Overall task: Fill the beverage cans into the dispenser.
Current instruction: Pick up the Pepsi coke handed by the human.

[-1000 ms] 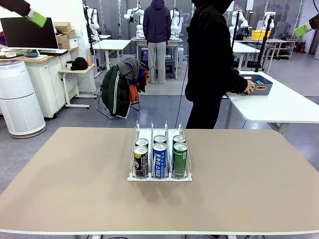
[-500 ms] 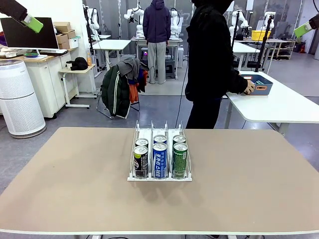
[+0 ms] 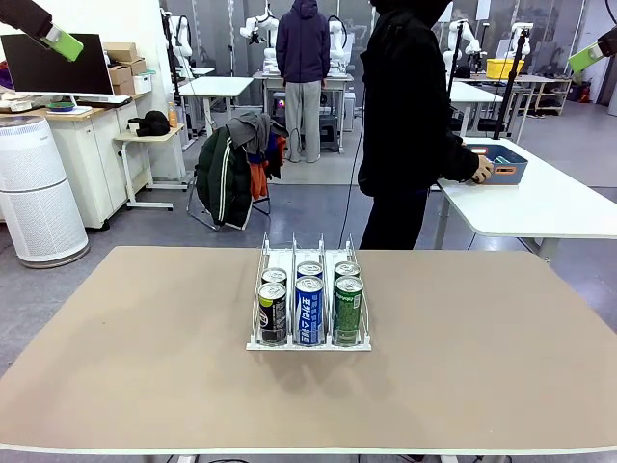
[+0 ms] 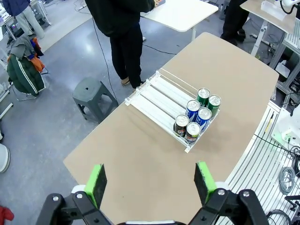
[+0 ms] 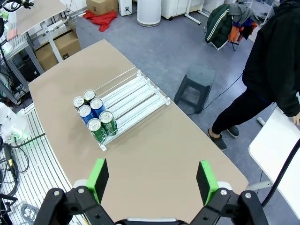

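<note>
Tan board tops the table (image 3: 145,367). The white dispenser (image 3: 308,344) lies on it, running from near the far edge to about the middle. Six cans (image 3: 309,309) stand upright in it, two to a lane, packed at the end toward the robot. Black-and-yellow-green ones fill the left lane, blue the middle, green the right. From the front the rear three are mostly hidden by the front three, so only their silver tops and a strip of side show. In the wrist views the lettering is too small to read.

The left gripper (image 4: 152,185) hangs high above the table, its fingers spread wide with nothing between them. The right gripper (image 5: 153,180) is likewise spread and empty, high over the other side. In the front view each is cut off by a top corner, leaving little more than one green pad (image 3: 63,43) and a bit of black finger.

The person (image 3: 405,125) stands beyond the far edge, head cut by the top of the picture. They are turned to a white side table (image 3: 559,207), with a hand (image 3: 479,170) at a blue bin (image 3: 511,164).

Against a second ago, the left pad in the front view sits a little lower and further left. The right pad, the cans, the dispenser and the person are where they were.
</note>
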